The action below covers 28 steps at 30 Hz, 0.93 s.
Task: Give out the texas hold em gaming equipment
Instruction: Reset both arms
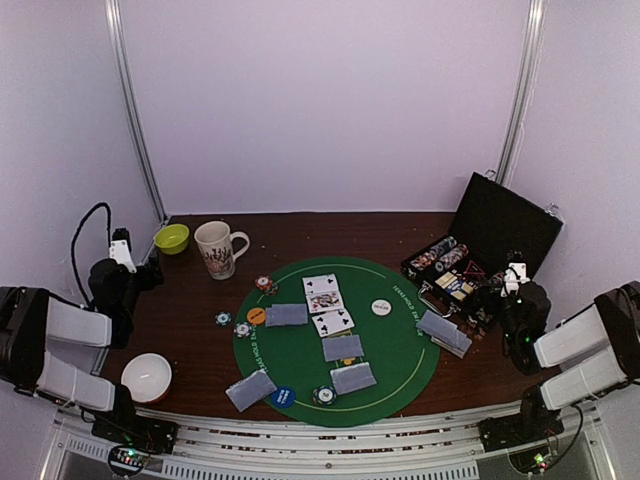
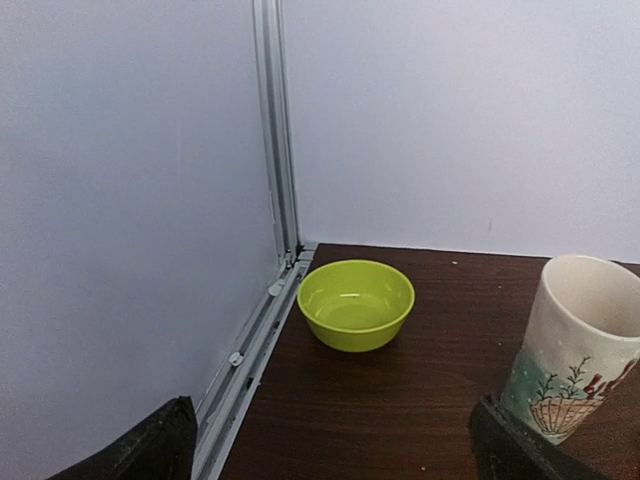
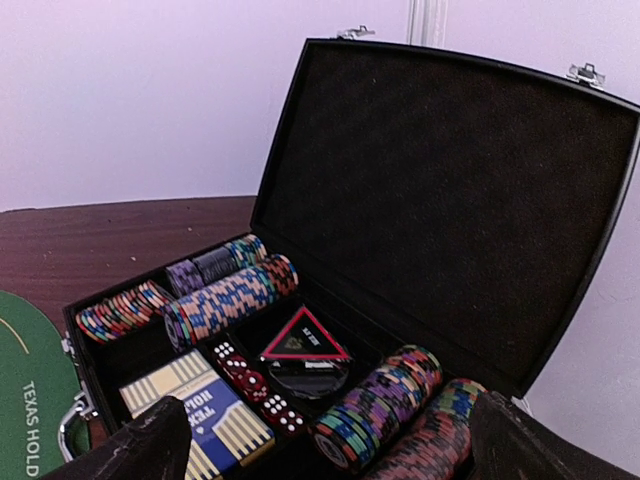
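Wide open and empty, the left gripper (image 2: 330,462) and right gripper (image 3: 335,462) flank the cards (image 1: 330,322), which lie well apart on the mat (image 1: 400,345).

Two legible labels, both saying "TEXAS HOLD"

We read "TEXAS HOLD" in white along the rim of the green felt mat (image 3: 18,390), cut off at the frame edge. The same words appear upside down on the blue-and-cream card box (image 3: 205,425) in the near left corner of the open black case (image 3: 450,180). Print on the white button disc (image 1: 380,308) and the red-triangle disc (image 3: 303,348) is too small for us to read.
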Available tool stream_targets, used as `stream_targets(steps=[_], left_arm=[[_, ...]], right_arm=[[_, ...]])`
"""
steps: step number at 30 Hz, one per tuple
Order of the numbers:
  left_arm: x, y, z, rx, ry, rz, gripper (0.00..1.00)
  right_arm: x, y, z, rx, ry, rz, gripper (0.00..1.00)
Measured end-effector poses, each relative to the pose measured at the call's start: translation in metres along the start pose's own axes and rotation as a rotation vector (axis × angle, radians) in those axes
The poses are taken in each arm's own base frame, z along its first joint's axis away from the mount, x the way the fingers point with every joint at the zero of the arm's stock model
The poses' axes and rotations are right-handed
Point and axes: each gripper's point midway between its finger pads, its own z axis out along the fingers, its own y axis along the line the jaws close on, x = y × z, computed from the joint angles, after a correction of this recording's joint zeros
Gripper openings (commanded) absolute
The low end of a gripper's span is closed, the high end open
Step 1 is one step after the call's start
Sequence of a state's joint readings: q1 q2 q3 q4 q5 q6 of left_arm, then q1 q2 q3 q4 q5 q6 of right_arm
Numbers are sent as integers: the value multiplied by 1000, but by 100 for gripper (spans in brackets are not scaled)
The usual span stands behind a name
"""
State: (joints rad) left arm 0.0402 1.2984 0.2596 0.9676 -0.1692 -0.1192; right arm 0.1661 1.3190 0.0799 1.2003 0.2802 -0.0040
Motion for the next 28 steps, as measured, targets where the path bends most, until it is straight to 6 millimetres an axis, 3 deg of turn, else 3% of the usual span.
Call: stream_targets(steps=[4, 6, 10, 12, 18, 28], left_arm=[[-4, -13, 1, 62, -24, 26, 98], [-3, -26, -2, 83, -47, 70, 98], [26, -70, -13, 167, -28, 174, 98], [41, -64, -13, 140, 15, 193, 98], [37, -47, -7, 73, -13, 182, 98], [33, -43, -7, 61, -27, 175, 98]], right_arm=[[-10, 13, 11, -56, -47, 9, 100], [-5, 17, 17, -69, -44, 6, 100], [5, 18, 20, -78, -21, 2, 100], [0, 17, 23, -75, -35, 12, 100], [-15, 5, 36, -10, -66, 70, 100], [-11, 2, 37, 10, -50, 84, 100]])
